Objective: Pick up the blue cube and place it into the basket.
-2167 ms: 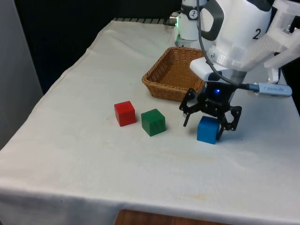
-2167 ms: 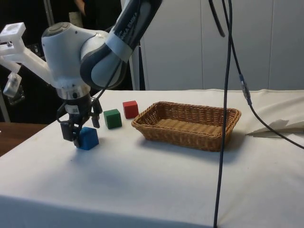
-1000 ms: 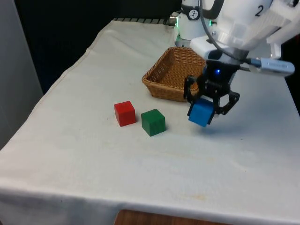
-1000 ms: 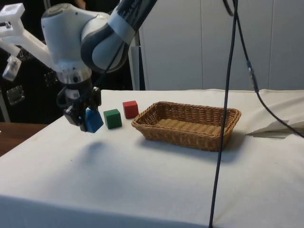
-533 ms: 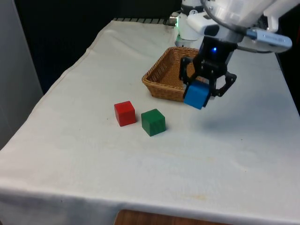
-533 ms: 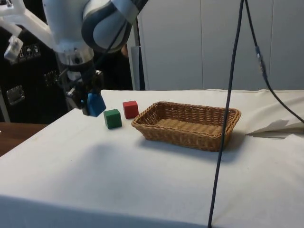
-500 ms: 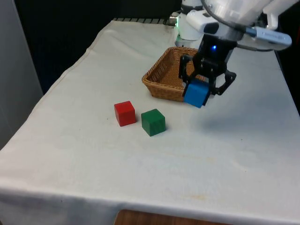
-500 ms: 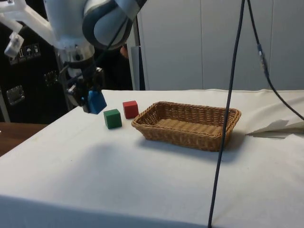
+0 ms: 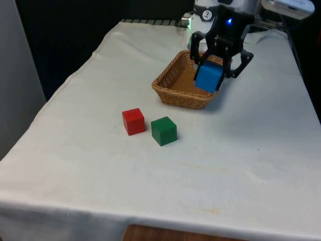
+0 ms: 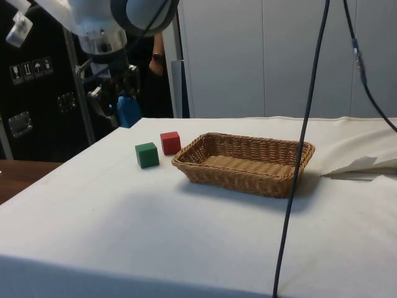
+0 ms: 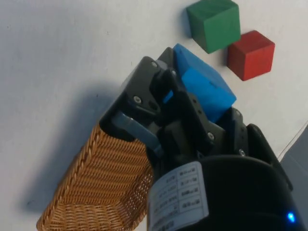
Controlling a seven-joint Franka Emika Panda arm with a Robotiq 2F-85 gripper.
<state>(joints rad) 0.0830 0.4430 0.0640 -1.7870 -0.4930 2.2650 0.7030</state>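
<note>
Hand: clamped on blue cube, raised well above the counter, upper right of the front frame; upper left of the side frame
Blue cube: pinched between the two fingers, tilted, one corner pointing down; in the wrist frame sits skewed in the grip, most of its body sticking out past the fingertips
Basket: wicker, upper centre-right of the front frame; centre of the side frame; nothing seen inside
Position over basket: front frame puts cube in line with the basket's near right corner; side frame puts hand well to the left of the basket; judged not yet above the opening
Risk 1: release from here would likely drop the cube on the counter or on the rim, cause being the hand short of the basket's middle
Risk 2: skewed grip near the fingertips may let the cube twist or slip out during travel
Risk 3: drop from this height may bounce the cube off the weave and out, or shift the light basket
Risk 4: lowering too early may catch the rim and push the basket
Bystanders: green cube and red cube, just beside each other, centre-left of the front frame, well apart from the hand; judged no hazard
</note>
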